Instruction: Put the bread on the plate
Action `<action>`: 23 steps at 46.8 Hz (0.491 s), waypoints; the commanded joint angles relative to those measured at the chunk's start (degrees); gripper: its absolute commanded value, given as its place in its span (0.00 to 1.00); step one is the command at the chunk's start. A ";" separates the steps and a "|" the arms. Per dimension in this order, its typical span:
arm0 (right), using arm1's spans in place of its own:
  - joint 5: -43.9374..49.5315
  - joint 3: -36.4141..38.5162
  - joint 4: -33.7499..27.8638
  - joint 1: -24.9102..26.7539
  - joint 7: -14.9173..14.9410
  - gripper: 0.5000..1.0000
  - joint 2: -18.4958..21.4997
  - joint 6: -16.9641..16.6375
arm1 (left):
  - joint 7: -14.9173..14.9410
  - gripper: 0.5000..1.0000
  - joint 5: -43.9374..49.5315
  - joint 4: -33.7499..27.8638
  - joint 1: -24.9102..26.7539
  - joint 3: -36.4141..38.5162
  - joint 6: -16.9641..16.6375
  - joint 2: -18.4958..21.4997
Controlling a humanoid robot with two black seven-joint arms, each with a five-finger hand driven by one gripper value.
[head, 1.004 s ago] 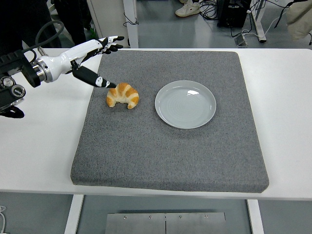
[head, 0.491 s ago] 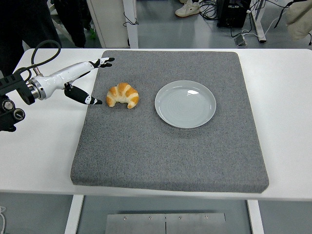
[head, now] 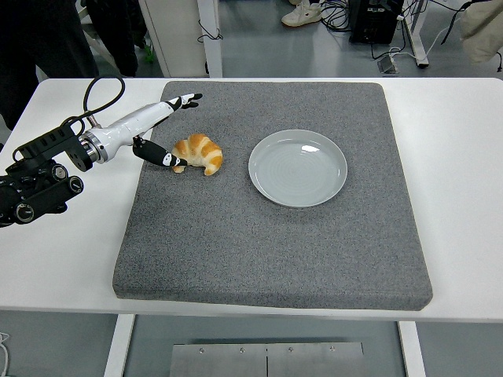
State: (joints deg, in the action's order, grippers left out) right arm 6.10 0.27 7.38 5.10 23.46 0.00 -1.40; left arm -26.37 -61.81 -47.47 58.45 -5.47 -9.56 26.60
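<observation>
The white desk [head: 71, 251] carries a grey mat [head: 267, 236], and on the mat's left half lies the croissant [head: 199, 153], well apart from the plate [head: 298, 167] to its right. The left hand [head: 161, 133] is spread open around the croissant's left end, thumb tip touching or just beside it, fingers [head: 182, 102] stretched past its far side, holding nothing. To grip well, the fingers should probably curl over the far side while the thumb presses the near side, gently, since the pastry looks soft. The plate holds nothing. No right hand shows.
</observation>
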 commanded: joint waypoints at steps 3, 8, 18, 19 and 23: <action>-0.04 0.00 0.00 -0.09 0.01 1.00 0.00 0.00 | 0.01 0.92 0.55 0.63 -0.01 0.29 -0.20 -1.55; -0.04 0.00 0.00 -0.09 0.01 1.00 0.00 0.00 | 0.01 0.92 0.55 2.21 -0.01 0.46 -0.20 -3.22; 0.05 0.00 0.00 -0.26 0.01 1.00 0.00 0.00 | 0.01 0.92 0.64 5.29 -0.01 0.55 -0.20 -6.47; 0.05 0.00 0.00 -0.26 0.01 1.00 0.00 0.08 | 0.01 0.92 0.64 5.46 -0.01 0.55 -0.20 -6.74; -0.04 0.00 0.00 -0.26 0.01 1.00 0.00 0.00 | 0.01 0.92 0.55 5.64 -0.01 0.55 -0.20 -7.18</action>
State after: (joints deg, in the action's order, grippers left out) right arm 6.13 0.26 7.38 4.82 23.46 0.00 -1.39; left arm -26.37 -61.18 -41.93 58.44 -4.92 -9.77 19.74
